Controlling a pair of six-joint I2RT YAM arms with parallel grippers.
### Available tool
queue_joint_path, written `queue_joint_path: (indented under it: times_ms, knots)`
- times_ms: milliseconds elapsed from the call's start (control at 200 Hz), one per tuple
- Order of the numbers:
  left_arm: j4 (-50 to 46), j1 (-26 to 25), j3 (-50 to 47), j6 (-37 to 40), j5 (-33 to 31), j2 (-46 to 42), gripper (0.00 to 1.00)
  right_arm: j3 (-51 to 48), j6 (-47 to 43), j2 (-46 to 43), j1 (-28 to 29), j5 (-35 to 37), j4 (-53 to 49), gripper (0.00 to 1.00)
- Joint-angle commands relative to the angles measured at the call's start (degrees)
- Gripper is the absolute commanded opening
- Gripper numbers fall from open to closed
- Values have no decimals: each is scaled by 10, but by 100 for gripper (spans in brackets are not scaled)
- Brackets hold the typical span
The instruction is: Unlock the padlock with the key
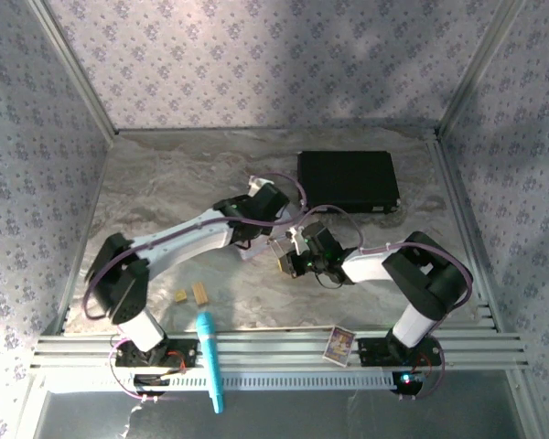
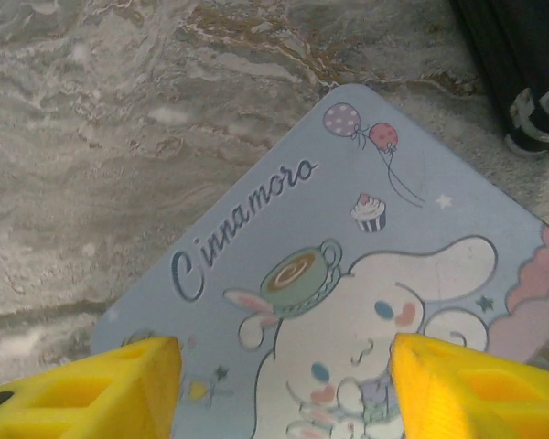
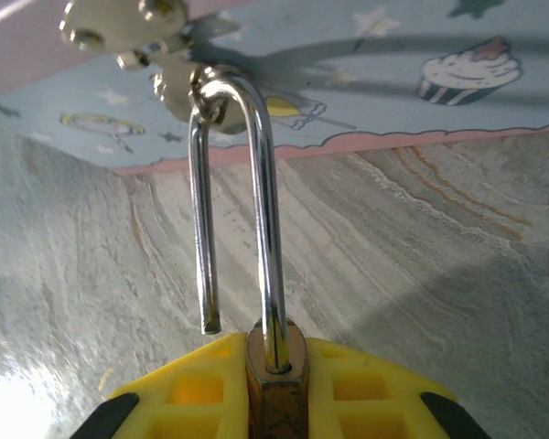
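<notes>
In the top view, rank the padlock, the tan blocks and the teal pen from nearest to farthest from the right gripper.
1. padlock: clamped in the right gripper, mid-table.
2. tan blocks: to the left, closer to the front edge.
3. teal pen: lying across the front rails, left of centre.

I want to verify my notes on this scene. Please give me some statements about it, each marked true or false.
1. The right end effector grips the padlock by its body. True.
2. The shackle is locked shut. False: one leg hangs free of the body.
3. The shackle is hooked through a metal fitting on the tin. True.
4. The left end effector clamps the tin. False: its fingers stand open over it.
5. The teal pen lies on the black case. False: it lies at the near edge, by the left arm's base.
</notes>
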Motion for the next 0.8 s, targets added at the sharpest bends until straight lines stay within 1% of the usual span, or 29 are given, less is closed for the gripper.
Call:
queue_joint_path:
  times_ms: [0, 60, 130, 290, 370, 485, 570, 620, 705, 795]
  knots:
    - [-43, 19, 22, 56, -45, 30, 62, -23, 86, 53, 7, -38, 36, 0]
    - [-16, 26, 15, 73, -41, 36, 62, -25, 122, 65, 11, -33, 61, 0]
    - [-29, 32, 30, 72, -42, 57, 62, -29, 170, 79, 20, -14, 90, 0]
    - [-27, 21, 13, 69, -42, 81, 59, -33, 266, 100, 47, 39, 155, 0]
    - [-26, 14, -2, 62, -42, 90, 57, -11, 310, 115, 69, 70, 155, 0]
    - [-6, 5, -37, 57, -33, 89, 54, 17, 329, 138, 96, 86, 197, 0]
    - [0, 1, -53, 55, -27, 87, 52, 30, 331, 142, 99, 91, 218, 0]
    - [11, -3, -68, 57, -26, 81, 50, 34, 341, 147, 93, 88, 232, 0]
    - [38, -5, -95, 66, -16, 68, 50, 39, 356, 166, 74, 52, 284, 0]
    - [61, -5, -117, 75, 8, 58, 48, 35, 362, 170, 65, 49, 304, 0]
